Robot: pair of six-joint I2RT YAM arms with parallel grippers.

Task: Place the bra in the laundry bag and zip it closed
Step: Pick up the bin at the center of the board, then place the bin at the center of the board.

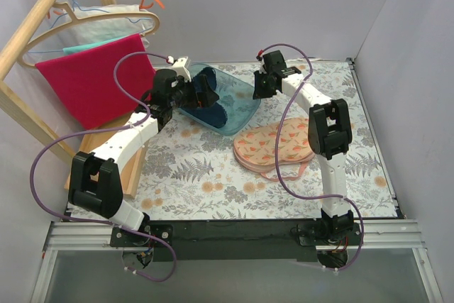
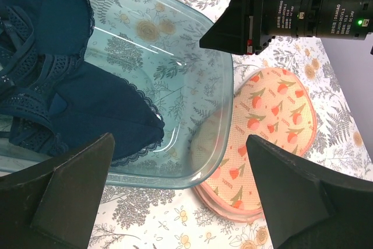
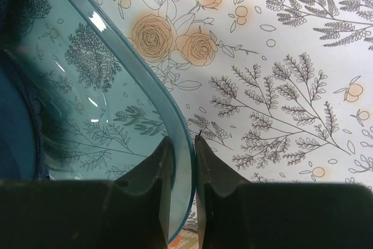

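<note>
The dark navy bra [image 1: 211,109] lies inside the translucent teal tub [image 1: 240,110]; in the left wrist view the bra [image 2: 70,103] fills the tub's left part. My left gripper [image 1: 204,94] hangs open and empty over the tub, its jaws [image 2: 179,144] wide apart above the tub's near rim [image 2: 175,180]. My right gripper [image 1: 261,90] is shut on the tub's rim [image 3: 182,144], one finger inside and one outside. The peach floral laundry bag [image 1: 273,145] lies flat on the table beside the tub, also seen in the left wrist view [image 2: 271,126].
A red towel [image 1: 92,83] hangs on a hanger from a wooden rack [image 1: 28,33] at the back left, close to my left arm. The floral table mat [image 1: 213,182] is bounded by grey walls at the back and right.
</note>
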